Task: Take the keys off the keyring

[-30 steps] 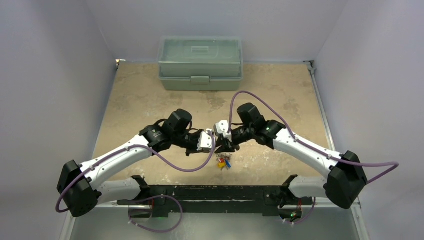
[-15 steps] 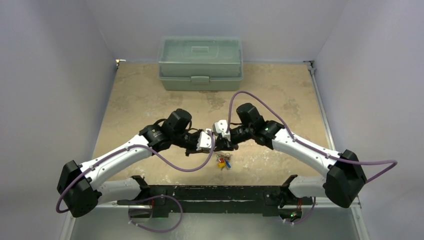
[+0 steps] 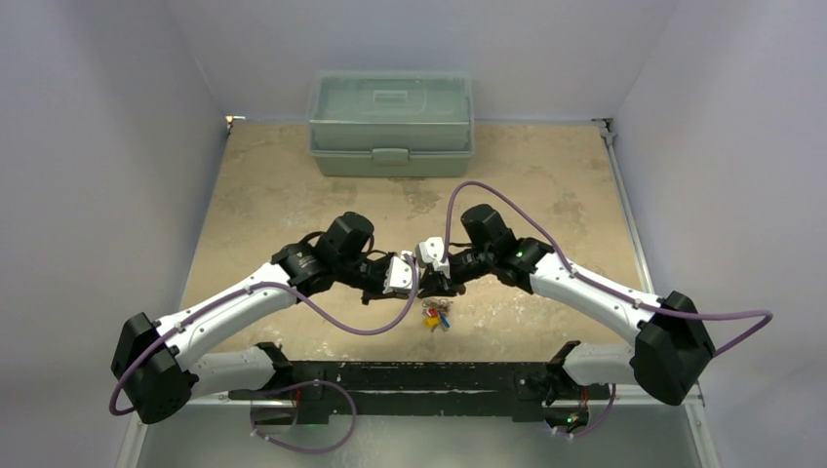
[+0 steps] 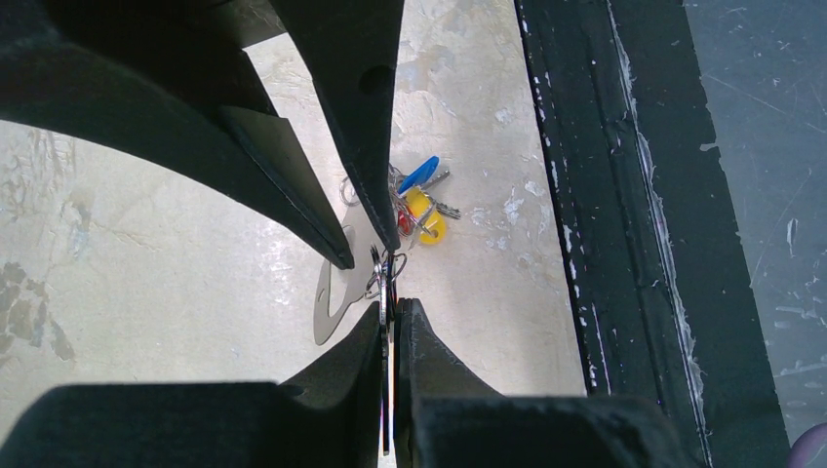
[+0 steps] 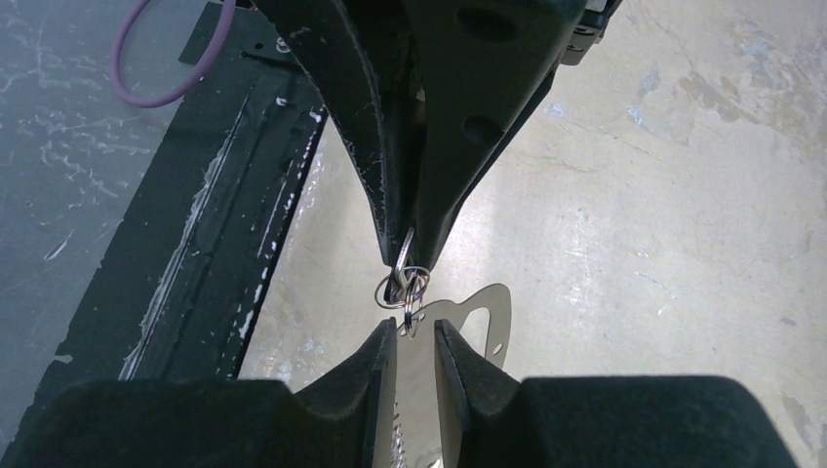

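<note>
A cluster of keys [image 3: 436, 317] with blue, yellow and red tags lies loose on the table; it also shows in the left wrist view [image 4: 421, 200]. Above it my two grippers meet tip to tip. My left gripper [image 4: 391, 310] is shut on a thin metal key seen edge-on, with small split rings [image 5: 402, 286] at its tips. My right gripper [image 5: 414, 330] is closing on the flat grey keyring [image 5: 475, 314], which shows in the narrow gap between its fingers and sticks out past the tips. The keyring also shows in the left wrist view [image 4: 334, 292].
A pale green lidded box [image 3: 390, 122] stands at the back of the table. A black rail [image 3: 419, 375] runs along the near edge, close to the loose keys, and shows in the left wrist view [image 4: 624, 244].
My right arm has shifted slightly left, toward the left gripper. The left arm and the loose keys on the table have not moved.
</note>
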You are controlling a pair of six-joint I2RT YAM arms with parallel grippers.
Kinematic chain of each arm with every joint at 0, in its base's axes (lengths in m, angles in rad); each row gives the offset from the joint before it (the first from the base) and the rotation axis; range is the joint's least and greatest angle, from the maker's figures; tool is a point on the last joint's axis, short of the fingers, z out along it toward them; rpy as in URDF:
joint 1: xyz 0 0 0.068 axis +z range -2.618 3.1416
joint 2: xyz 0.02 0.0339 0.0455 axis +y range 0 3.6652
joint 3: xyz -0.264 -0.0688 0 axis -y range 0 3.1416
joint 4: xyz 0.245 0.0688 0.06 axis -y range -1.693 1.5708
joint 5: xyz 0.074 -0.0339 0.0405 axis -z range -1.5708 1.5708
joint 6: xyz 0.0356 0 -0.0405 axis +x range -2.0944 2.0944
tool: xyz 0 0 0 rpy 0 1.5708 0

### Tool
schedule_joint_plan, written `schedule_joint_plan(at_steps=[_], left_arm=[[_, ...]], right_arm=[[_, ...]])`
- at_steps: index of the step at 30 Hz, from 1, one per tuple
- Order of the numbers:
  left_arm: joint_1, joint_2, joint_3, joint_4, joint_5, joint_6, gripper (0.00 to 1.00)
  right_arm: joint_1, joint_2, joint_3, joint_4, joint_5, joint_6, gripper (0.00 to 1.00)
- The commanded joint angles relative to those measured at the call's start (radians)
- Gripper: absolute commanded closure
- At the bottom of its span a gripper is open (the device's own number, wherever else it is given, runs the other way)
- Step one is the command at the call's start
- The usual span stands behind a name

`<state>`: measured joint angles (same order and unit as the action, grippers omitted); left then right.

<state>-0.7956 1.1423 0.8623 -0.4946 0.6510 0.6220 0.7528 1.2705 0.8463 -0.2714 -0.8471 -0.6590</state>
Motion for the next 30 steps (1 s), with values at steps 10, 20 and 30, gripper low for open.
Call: schedule_joint_plan(at_steps=[10, 20, 30], left_arm=[[0.017, -0.024, 0.024, 0.030, 0.033, -0.008, 1.00], [0.055, -0.013, -0.012, 0.010, 0.052, -0.096, 1.00], [0.085, -0.002, -0.052, 0.011, 0.052, -0.144, 1.00]], right_arm=[[0.005, -0.021, -0.020, 0.073, 0.009, 0.032, 1.00], [-0.009, -0.049, -0.065, 0.226, 0.043, 0.218, 1.00], [-0.032, -0.054, -0.079, 0.268, 0.072, 0.288, 1.00]])
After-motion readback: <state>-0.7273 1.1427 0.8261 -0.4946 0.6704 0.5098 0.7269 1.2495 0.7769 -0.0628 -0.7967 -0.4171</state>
